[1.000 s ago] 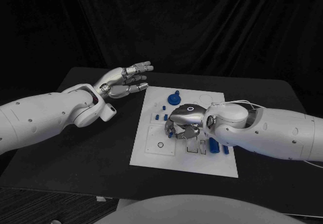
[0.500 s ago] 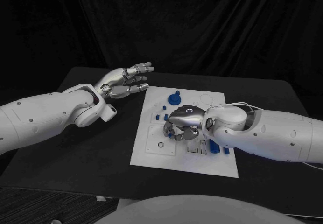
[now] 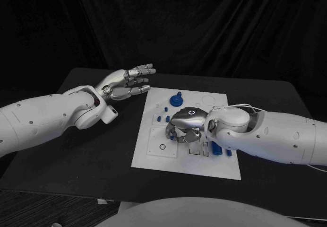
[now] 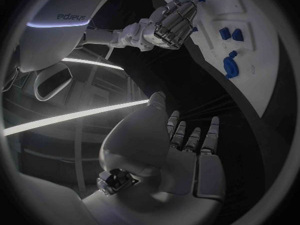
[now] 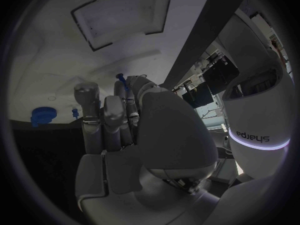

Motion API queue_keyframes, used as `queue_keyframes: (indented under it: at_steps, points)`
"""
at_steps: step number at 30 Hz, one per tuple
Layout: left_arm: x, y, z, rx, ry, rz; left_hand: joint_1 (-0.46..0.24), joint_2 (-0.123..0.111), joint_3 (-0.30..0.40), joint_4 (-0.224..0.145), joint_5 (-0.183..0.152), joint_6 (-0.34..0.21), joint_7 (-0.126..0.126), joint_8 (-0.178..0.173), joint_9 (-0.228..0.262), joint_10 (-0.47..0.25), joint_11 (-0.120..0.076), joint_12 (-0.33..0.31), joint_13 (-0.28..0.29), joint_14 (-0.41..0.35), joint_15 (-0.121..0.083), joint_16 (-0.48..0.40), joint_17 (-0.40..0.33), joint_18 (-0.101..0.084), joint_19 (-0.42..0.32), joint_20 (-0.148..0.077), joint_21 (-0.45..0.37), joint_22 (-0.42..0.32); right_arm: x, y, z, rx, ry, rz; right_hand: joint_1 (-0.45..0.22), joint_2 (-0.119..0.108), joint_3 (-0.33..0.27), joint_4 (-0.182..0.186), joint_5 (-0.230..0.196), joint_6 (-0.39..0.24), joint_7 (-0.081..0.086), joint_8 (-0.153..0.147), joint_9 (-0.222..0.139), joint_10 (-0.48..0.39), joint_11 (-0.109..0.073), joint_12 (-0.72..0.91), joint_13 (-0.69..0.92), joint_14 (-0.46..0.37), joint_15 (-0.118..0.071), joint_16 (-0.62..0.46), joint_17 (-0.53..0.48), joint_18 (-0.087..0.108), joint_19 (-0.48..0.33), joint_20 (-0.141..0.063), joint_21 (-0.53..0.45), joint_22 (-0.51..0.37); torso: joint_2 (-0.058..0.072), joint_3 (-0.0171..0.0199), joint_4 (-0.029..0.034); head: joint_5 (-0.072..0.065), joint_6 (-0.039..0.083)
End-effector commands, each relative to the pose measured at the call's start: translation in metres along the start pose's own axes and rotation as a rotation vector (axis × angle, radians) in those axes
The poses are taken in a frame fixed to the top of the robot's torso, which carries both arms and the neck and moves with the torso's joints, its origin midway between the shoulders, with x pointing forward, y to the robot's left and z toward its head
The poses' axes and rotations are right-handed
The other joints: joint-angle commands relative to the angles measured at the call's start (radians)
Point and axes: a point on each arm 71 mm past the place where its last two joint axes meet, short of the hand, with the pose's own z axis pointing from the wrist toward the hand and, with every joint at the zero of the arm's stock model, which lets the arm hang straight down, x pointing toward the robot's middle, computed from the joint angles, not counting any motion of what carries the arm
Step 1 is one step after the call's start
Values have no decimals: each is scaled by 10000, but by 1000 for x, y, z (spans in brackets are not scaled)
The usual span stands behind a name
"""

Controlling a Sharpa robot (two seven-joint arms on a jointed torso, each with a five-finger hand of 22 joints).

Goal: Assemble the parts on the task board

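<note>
The white task board (image 3: pixel 158 161) lies mid-table. My right hand (image 3: pixel 185 125) hovers over its middle with the fingers curled down above it. In the right wrist view a thin blue peg (image 5: pixel 119 77) sticks out at the fingertips (image 5: pixel 87 92), apparently pinched there. A round blue part (image 3: pixel 176 100) sits near the board's far edge, small blue pegs (image 3: pixel 163 118) lie left of the hand, and longer blue pieces (image 3: pixel 217 149) lie to its right. My left hand (image 3: pixel 126 82) floats open over the table beside the board's far left corner, holding nothing.
Black table (image 3: pixel 81 151) surrounds the board, with bare room at the left and front. My right forearm (image 3: pixel 272 137) covers the board's right edge. The right wrist view shows a dark-outlined rectangular recess (image 5: pixel 122 17) in the board.
Hardly anything: my right hand has shifted very slightly over the board's middle. The left hand stays still.
</note>
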Motion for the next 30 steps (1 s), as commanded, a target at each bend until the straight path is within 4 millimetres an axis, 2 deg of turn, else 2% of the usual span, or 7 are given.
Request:
queue_keyframes:
  at_steps: [1, 13, 20, 21, 24, 28, 30]
  points:
    - [2, -1, 1, 97, 60, -173, 103, 21, 58, 19, 41, 73, 6, 31, 10, 26, 72, 50, -1, 14, 76, -37, -15, -12, -52, 14, -41, -9, 3, -2, -1, 215, 196, -43, -7, 27, 1, -74, -69, -92, 21, -40, -10, -78, 20, -32, -27, -80, 5, -95, -64, 147, -117, -6, -129, 898, -8, -5, -5, 3, 1]
    - [2, 0, 1, 49, 83, -195, 109, 22, 62, 19, 41, 86, 18, 33, 11, 32, 85, 65, 1, 14, 81, -37, -15, -12, -51, 14, -40, -13, 4, -4, -1, 361, 300, -36, -55, 46, 18, -88, -102, -163, 38, -72, -34, -161, 32, -53, -39, -139, 22, -144, -110, 162, -189, 6, -242, 871, -4, 6, 8, -16, 1]
    - [3, 0, 1, 31, 105, -213, 117, 31, 72, 23, 43, 174, 48, 43, 19, 42, 116, 91, 4, 14, 94, -37, -15, -13, -48, 15, -38, -17, 5, -5, 0, 402, 326, -33, -152, 51, 49, -130, -261, -550, -24, -232, -117, -260, -14, -54, -49, -190, -6, -167, -142, 184, -266, -2, -307, 850, -12, 0, -2, -36, 1]
    - [3, 0, 0, 27, 106, -214, 117, 31, 72, 23, 43, 174, 48, 43, 19, 42, 116, 91, 4, 14, 94, -37, -15, -13, -48, 15, -38, -17, 5, -5, 0, 410, 328, -33, -214, 57, 50, -124, -569, -824, -34, -350, -174, -308, -8, -57, -55, -203, 6, -168, -150, 187, -290, 4, -327, 840, -11, 0, -3, -30, 1]
    - [3, 0, 0, 12, 113, -222, 121, 33, 76, 23, 42, 216, 62, 49, 23, 45, 131, 99, 5, 14, 98, -37, -15, -14, -46, 16, -37, -15, 5, -5, 0, 409, 321, -31, -332, 51, 71, -91, -1051, -1307, -132, -572, -337, -386, 3, -45, -58, -209, 21, -151, -149, 186, -306, 21, -327, 833, -3, 7, 2, -26, 1]
    - [3, 0, 0, -8, 125, -231, 121, 33, 76, 23, 42, 216, 62, 49, 23, 45, 131, 99, 5, 14, 98, -37, -15, -14, -46, 16, -37, -15, 5, -5, 1, 383, 301, -27, -419, 31, 101, -55, -1343, -1775, -335, -791, -542, -430, 14, -17, -57, -228, 34, -159, -173, 194, -330, 37, -386, 816, -3, 1, 4, -28, 1]
    - [3, 0, 0, -15, 136, -240, 121, 33, 76, 23, 42, 216, 62, 49, 23, 45, 131, 99, 5, 14, 98, -37, -15, -14, -46, 16, -37, -15, 5, -5, 1, 378, 298, -25, -436, 22, 106, -48, -1400, -1865, -377, -830, -594, -437, 17, -9, -57, -225, 33, -148, -166, 192, -326, 41, -380, 817, -5, -2, 4, -33, 1]
